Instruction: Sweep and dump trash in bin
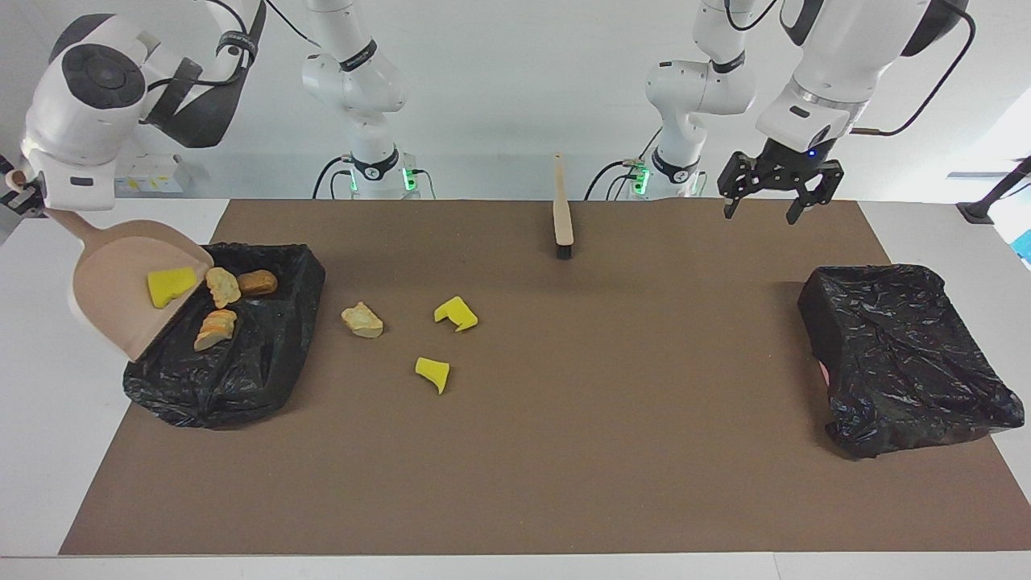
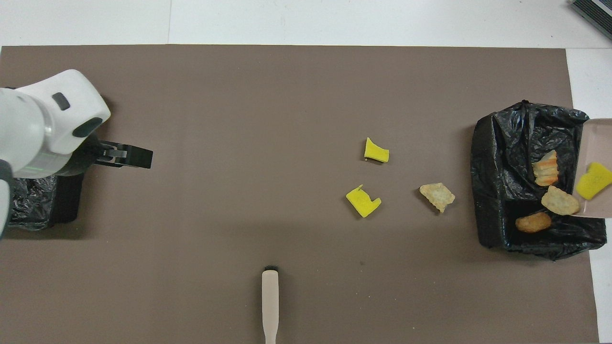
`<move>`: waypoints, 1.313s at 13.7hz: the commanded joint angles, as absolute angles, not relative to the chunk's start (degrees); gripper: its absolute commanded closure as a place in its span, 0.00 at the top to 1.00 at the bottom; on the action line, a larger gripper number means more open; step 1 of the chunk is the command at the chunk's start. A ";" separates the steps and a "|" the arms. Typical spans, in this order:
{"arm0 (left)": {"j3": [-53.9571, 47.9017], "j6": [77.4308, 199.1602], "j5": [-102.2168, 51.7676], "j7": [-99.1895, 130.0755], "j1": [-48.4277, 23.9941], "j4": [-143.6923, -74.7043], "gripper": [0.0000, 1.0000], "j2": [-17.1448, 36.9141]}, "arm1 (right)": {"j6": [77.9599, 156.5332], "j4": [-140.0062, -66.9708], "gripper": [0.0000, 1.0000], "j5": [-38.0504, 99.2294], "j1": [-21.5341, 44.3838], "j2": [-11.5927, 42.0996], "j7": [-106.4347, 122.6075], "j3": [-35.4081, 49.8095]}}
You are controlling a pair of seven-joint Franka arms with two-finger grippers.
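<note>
My right gripper (image 1: 28, 197) is shut on the handle of the beige dustpan (image 1: 113, 282), which tilts over the black-lined bin (image 1: 242, 370) at the right arm's end. A yellow wedge (image 1: 171, 286) and a tan lump (image 1: 221, 286) of trash lie at the pan's lip. Another tan lump (image 1: 216, 329) and an orange-brown one (image 1: 258, 282) are in the bin (image 2: 492, 191). Loose trash on the mat: a tan lump (image 1: 362, 320) and two yellow wedges (image 1: 456, 313) (image 1: 433, 373). My left gripper (image 1: 761, 213) hangs open and empty, high over the mat.
The brush (image 1: 562, 211) lies on the mat's edge nearest the robots, between the two arm bases. A second black-lined bin (image 1: 902, 354) stands at the left arm's end, partly covered by the left arm in the overhead view. A brown mat (image 1: 612, 451) covers the table.
</note>
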State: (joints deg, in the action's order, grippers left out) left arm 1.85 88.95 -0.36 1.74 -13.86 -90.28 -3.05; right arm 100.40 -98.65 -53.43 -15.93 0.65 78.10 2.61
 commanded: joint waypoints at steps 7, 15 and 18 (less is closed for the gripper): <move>2.37 79.10 -3.52 -1.04 -9.41 -84.21 1.00 -2.20 | 99.40 -105.82 0.00 -61.01 -9.32 -4.57 77.08 3.34; 2.64 80.94 -2.81 -6.24 -6.07 -84.11 1.00 -2.63 | 98.26 -102.04 0.00 -40.31 -9.49 -4.13 75.25 2.99; 2.37 82.62 -2.64 -6.33 -5.89 -84.20 1.00 -2.81 | 95.99 -102.22 0.00 -30.36 -10.02 -4.57 68.23 2.55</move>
State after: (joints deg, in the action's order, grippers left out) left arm 2.78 81.97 -2.60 -5.71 -6.55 -85.20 -2.98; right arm 97.29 -101.96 -35.63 -9.18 -3.53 72.00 2.54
